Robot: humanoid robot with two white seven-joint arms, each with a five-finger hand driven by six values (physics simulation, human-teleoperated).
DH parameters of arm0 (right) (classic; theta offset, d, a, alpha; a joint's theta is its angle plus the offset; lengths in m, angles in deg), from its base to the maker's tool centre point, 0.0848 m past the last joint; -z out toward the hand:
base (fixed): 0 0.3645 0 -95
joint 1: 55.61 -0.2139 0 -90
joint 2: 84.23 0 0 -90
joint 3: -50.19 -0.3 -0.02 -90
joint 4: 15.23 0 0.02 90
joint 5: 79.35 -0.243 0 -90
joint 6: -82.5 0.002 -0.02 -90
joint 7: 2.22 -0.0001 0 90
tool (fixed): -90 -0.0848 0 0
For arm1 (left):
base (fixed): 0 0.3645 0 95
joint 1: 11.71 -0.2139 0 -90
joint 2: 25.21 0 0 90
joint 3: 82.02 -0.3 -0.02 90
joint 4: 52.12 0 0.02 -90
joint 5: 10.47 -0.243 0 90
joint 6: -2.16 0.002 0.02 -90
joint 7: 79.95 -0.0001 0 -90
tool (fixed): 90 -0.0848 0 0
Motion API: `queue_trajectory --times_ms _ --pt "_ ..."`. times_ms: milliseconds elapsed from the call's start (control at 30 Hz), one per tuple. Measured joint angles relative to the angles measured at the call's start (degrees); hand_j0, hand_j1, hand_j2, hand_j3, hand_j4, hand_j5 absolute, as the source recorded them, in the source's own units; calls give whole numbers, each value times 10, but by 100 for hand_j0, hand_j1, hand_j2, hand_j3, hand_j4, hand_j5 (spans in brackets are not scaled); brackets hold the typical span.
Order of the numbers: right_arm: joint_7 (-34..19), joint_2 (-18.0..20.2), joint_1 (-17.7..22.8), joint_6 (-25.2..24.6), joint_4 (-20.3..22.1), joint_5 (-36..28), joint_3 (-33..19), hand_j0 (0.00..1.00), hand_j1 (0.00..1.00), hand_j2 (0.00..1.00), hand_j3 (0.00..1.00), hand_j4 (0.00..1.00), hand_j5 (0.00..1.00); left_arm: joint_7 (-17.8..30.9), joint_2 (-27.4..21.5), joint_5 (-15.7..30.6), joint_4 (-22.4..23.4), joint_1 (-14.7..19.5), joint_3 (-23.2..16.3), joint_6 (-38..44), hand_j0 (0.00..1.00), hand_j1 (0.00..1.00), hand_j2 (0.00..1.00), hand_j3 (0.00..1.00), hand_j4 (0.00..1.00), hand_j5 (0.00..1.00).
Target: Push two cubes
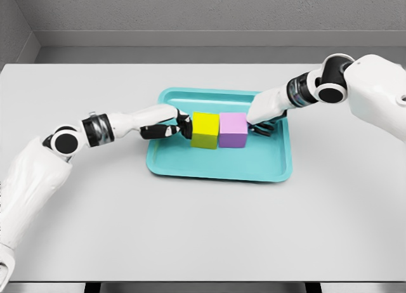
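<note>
So the two cubes sit side by side in the middle of the tray, faces touching: a yellow cube (205, 129) on the left and a purple cube (233, 129) on the right. Both are upright and square to each other, no gap between them that I can see.

The teal tray (209, 166) they're in is a shallow rectangular thing with a raised rim, lying flat around the middle of the table, a bit toward the far side.

The left hand (170, 129) reaches in over the tray's left rim, and its dark fingers (184, 123) are bunched close together with the tips right up against the yellow cube's left face. It isn't wrapped around the cube, just pressed on the side. The right hand (265, 118) comes in over the far right corner of the tray and sits against the purple cube's right side. Its fingers are mostly tucked under the white palm, so I honestly can't tell if they're spread or curled.

Everything's on a plain light grey table (203, 229), with a grey wall (203, 14) behind it.
</note>
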State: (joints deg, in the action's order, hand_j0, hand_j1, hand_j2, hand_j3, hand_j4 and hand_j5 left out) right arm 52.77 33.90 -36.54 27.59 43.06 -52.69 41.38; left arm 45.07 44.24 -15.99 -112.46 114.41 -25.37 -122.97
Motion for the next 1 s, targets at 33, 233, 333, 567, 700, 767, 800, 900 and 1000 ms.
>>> queue_trajectory --times_ms 33,233,333,567,700,767,800,900,1000 --pt "0 0 0 -1 0 -2 0 16 16 16 16 16 16 0 2 0 1 0 0 0 34 34 34 34 34 34" --pt "0 6 1 0 2 -10 2 15 15 15 15 15 15 -1 5 5 1 -2 0 2 34 34 34 34 34 34" --pt "0 10 1 0 0 -11 3 15 15 15 15 15 15 -1 2 12 0 -4 2 4 35 35 35 35 35 35" --pt "0 21 -3 0 -2 -12 -1 15 15 15 15 15 15 0 -24 26 -32 -6 2 0 35 35 35 35 35 35" --pt "0 23 -3 0 -2 -12 -4 15 15 15 15 15 15 0 -35 34 -44 -7 2 0 35 35 35 35 35 35" --pt "0 24 -4 0 -2 -12 -6 15 15 15 15 15 15 0 -38 35 -46 -8 2 0 35 35 35 35 35 35" --pt "0 24 -4 0 -1 -12 -6 15 15 15 15 15 15 0 -38 35 -46 -9 2 0 35 35 35 35 35 35" --pt "0 24 -4 0 -2 -12 -8 15 15 15 15 15 15 0 -40 35 -46 -13 1 0 35 35 35 35 35 35" --pt "0 25 -7 0 -2 -13 -13 16 16 16 16 16 16 0 -45 35 -46 -17 1 0 35 35 35 35 35 35"
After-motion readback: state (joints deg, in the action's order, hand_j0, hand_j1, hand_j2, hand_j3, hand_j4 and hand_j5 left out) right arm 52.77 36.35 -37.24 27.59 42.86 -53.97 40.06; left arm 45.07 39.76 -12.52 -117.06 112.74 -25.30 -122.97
